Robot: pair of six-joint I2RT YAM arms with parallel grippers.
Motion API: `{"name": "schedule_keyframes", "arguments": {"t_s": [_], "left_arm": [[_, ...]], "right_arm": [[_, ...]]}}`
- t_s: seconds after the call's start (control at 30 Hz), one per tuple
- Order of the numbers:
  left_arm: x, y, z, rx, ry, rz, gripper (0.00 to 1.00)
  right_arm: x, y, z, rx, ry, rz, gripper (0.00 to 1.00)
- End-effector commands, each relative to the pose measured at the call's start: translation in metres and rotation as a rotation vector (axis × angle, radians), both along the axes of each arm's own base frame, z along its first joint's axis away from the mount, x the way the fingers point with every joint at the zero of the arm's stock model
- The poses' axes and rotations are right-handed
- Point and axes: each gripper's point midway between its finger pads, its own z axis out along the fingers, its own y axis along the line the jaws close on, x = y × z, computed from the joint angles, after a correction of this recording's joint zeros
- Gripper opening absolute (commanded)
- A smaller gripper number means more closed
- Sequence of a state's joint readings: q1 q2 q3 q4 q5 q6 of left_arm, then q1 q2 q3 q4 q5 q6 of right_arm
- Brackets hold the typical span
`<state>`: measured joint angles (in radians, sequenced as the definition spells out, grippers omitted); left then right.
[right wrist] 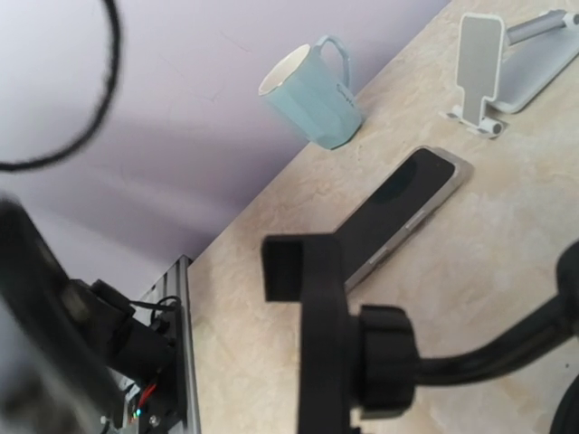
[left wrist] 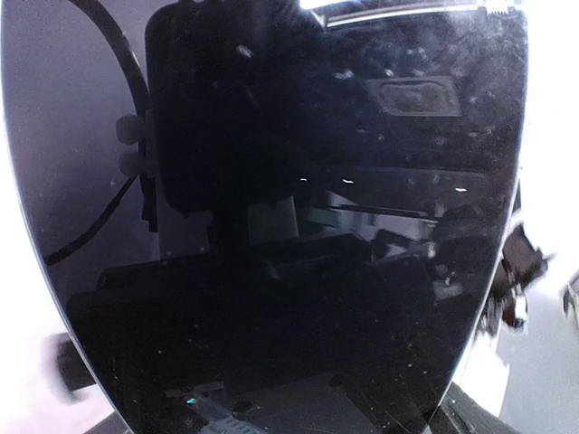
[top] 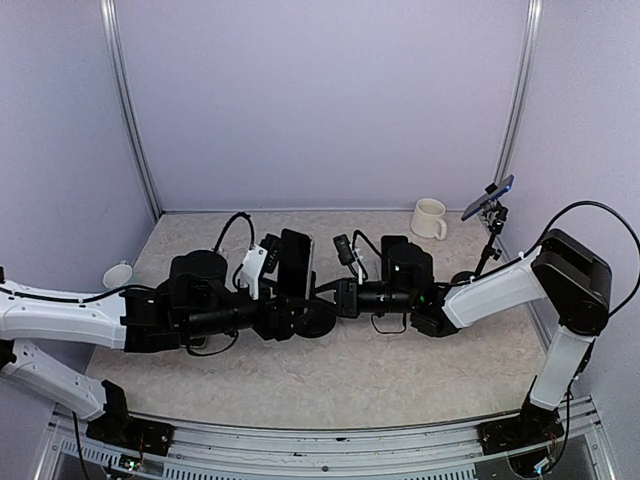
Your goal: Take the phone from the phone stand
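Phone (top: pixel 296 262) stands upright mid-worktop (top: pixel 400 370) between the two arms. It is black, and its glossy, dust-specked screen fills the left wrist view. Left tool (top: pixel 288 316) sits right beneath it, right tool (top: pixel 342 298) just beside. Whether either is apart or clamped, I cannot tell.

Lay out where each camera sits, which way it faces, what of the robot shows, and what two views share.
Top external: above and behind the bases, looking down on the table; both arms show, meeting at an upright phone.
Left wrist: close against that phone's dark screen, which fills the view; no fingers visible.
Right wrist: low, facing the left wall past a teal mug, a flat phone and a white stand; fingers unclear.
Shared: top and left wrist both show the upright phone.
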<state>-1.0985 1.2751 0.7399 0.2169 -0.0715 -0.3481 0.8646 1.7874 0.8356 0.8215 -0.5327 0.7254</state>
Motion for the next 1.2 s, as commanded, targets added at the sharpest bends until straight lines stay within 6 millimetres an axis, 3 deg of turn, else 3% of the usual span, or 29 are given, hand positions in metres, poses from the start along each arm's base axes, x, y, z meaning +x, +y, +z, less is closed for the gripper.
{"name": "schedule_keyframes", "arguments": {"t_s": [0.0, 0.2, 0.3, 0.5, 0.83, 1.17], "left_arm": [[0.026, 0.047, 0.03, -0.035, 0.027, 0.254, 0.28], [0.038, 0.114, -0.036, 0.093, 0.245, 0.495, 0.28], [0.043, 0.13, -0.07, 0.164, 0.343, 0.552, 0.29], [0.051, 0.13, -0.112, 0.303, 0.441, 0.6, 0.32], [0.064, 0.109, -0.156, 0.397, 0.539, 0.591, 0.35], [0.063, 0.123, -0.192, 0.529, 0.581, 0.628, 0.41]], "right_arm": [[0.02, -0.012, -0.017, -0.077, 0.013, -0.1, 0.0], [0.026, -0.016, -0.014, -0.075, -0.001, -0.108, 0.0], [0.028, -0.019, -0.008, -0.068, -0.013, -0.111, 0.0], [0.029, -0.023, -0.003, -0.064, -0.026, -0.11, 0.0], [0.028, -0.026, -0.004, -0.058, -0.026, -0.109, 0.0], [0.03, -0.026, -0.005, -0.052, -0.022, -0.107, 0.0]]}}
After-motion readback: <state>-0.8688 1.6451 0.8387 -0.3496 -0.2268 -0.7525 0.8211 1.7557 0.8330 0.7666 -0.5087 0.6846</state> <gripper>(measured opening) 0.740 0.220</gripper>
